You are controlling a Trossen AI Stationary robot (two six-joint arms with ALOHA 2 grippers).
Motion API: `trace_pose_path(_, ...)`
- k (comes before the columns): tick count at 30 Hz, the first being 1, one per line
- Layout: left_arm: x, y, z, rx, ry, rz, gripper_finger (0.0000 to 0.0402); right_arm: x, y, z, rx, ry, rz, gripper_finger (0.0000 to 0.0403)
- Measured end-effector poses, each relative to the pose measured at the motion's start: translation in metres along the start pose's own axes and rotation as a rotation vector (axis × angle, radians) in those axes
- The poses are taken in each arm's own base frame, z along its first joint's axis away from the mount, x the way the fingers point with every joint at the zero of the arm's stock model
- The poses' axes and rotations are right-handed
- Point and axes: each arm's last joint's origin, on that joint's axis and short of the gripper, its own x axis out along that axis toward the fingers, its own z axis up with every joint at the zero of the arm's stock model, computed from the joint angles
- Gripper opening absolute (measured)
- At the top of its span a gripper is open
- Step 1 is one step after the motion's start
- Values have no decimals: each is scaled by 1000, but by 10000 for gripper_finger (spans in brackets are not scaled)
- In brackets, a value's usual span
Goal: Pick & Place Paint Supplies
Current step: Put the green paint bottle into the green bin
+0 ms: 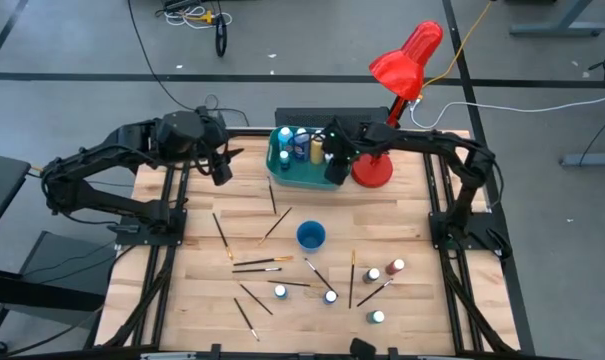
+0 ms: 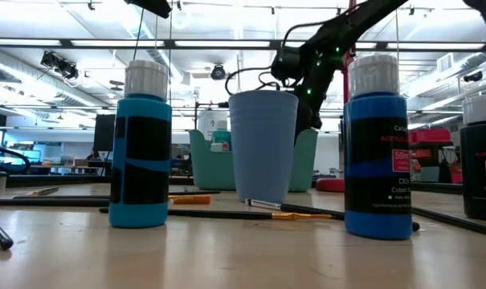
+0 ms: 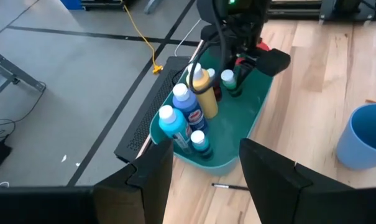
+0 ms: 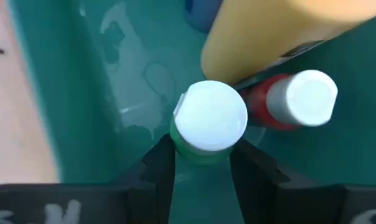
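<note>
My right gripper (image 4: 201, 163) grips a green white-capped paint bottle (image 4: 207, 127) low inside the teal plastic tub (image 1: 282, 172); I should seat it upright beside the red bottle (image 4: 291, 102), then release straight.

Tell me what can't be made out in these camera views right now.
- Low view: the teal tub's contents, mostly hidden behind the blue cup.
- Right wrist view: the green bottle's label, under its white cap.
- High view: brush bristle colours, too small.
</note>
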Motion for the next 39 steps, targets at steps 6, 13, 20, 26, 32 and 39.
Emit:
trace_pose_path(6, 0, 0, -1, 1, 8, -4, 195, 8, 0, 7, -43, -62, 10, 127)
trace_pose_path(13, 0, 0, -3, -4, 26, -5, 195, 14, 1, 12, -81, -175, 37, 128)
trace_pose_path(20, 0, 0, -3, -34, 31, -5, 195, 31, 2, -4, -83, -190, 50, 129)
trace_pose_path(26, 0, 0, -3, -37, 31, -4, 195, 36, -1, -8, -78, -228, 33, 130)
trace_pose_path(32, 0, 0, -3, -37, 30, -5, 195, 37, -2, -8, -75, -235, 30, 149)
trace_pose_path(39, 0, 0, -3, -35, 30, -5, 195, 27, 3, -3, -100, -242, 27, 201)
